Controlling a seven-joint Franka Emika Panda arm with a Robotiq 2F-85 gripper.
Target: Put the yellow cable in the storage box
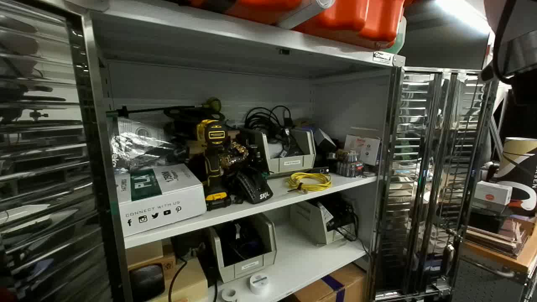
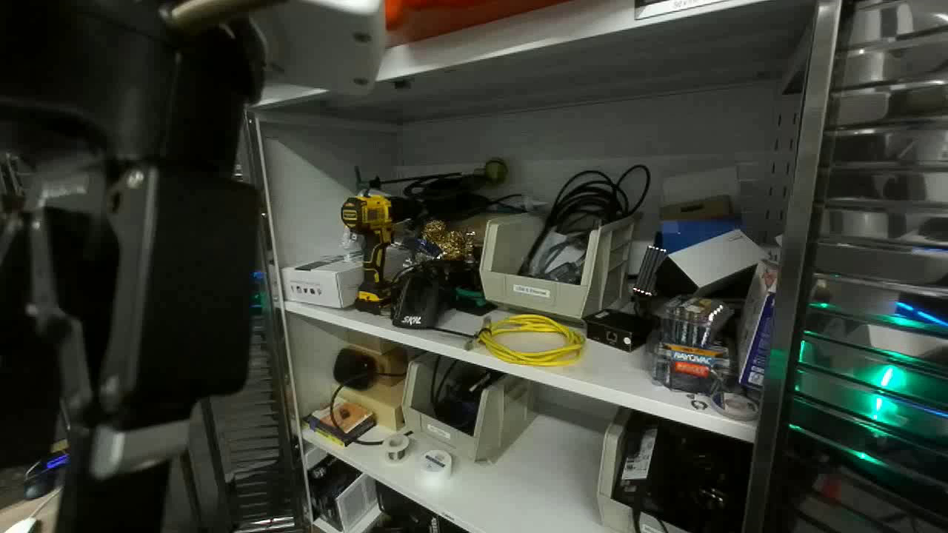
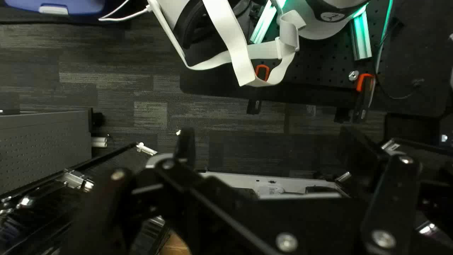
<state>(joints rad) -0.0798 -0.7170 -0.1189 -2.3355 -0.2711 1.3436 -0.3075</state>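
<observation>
The yellow cable (image 1: 319,186) lies coiled on the white upper shelf (image 1: 268,193); it also shows in an exterior view (image 2: 537,358). A grey open bin (image 1: 277,164), labelled on its front and holding black cables, stands right behind it in both exterior views (image 2: 548,302). Other grey bins (image 2: 458,437) stand on the shelf below, so I cannot tell by name which is the storage box. My gripper (image 3: 271,145) has its fingers wide apart in the wrist view, with nothing between them. Dark arm parts (image 2: 178,281) stand in front of the cabinet, away from the cable.
A yellow drill (image 1: 216,134), a black SKIL tool (image 1: 254,184) and a white box (image 1: 161,195) are left of the cable. A black box (image 2: 618,329) and battery packs (image 2: 692,359) are right of it. Shiny cabinet doors (image 1: 423,180) flank the shelves. An orange case (image 1: 348,21) sits on top.
</observation>
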